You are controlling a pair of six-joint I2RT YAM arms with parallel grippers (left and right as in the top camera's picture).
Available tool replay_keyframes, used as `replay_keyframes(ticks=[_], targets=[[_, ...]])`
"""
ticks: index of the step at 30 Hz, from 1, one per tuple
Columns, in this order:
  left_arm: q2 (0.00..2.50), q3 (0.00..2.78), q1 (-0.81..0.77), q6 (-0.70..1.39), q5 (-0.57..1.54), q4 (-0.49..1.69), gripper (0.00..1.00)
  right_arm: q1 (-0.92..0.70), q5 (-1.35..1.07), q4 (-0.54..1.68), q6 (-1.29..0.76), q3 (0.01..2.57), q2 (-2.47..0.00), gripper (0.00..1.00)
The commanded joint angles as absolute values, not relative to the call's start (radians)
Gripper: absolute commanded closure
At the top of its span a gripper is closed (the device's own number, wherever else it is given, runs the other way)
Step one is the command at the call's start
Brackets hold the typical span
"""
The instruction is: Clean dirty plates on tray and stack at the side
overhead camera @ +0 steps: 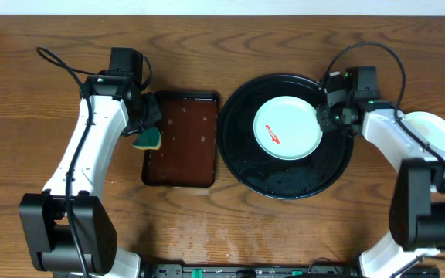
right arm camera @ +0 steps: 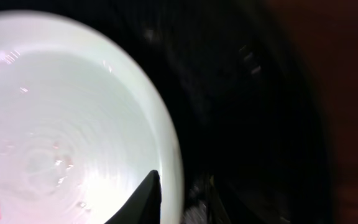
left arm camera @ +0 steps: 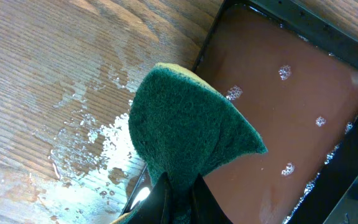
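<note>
The smeared plate [overhead camera: 287,116] lies in the middle of the black tray [overhead camera: 284,184], its red smear [overhead camera: 273,137] not yet wiped. The right claw [overhead camera: 325,117] straddles the plate's right rim, one finger [right arm camera: 146,198] inside it; I cannot tell whether it has clamped (that wrist view is blurred). The left claw [overhead camera: 147,133] pinches a green sponge [left arm camera: 179,124] above the wet surface [left arm camera: 55,93], beside the brown water tray [overhead camera: 180,158]. The step looks like steadying the plate for scrubbing, so next the sponge must cross to the smear.
</note>
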State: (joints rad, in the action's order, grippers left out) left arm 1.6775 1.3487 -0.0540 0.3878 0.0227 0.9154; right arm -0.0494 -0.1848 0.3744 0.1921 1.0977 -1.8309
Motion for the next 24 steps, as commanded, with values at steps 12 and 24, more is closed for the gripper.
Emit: replay_keyframes(ticks=[12,24], targets=[[1.679,1.345,-0.064,0.376,0.015,0.906,0.92,-0.022,-0.237,0.379,-0.021,1.103,-1.835,0.99],[1.679,1.345,-0.214,0.325,0.014,0.833,0.92,-0.043,-0.236,0.628,-0.238,1.097,-1.807,0.88]])
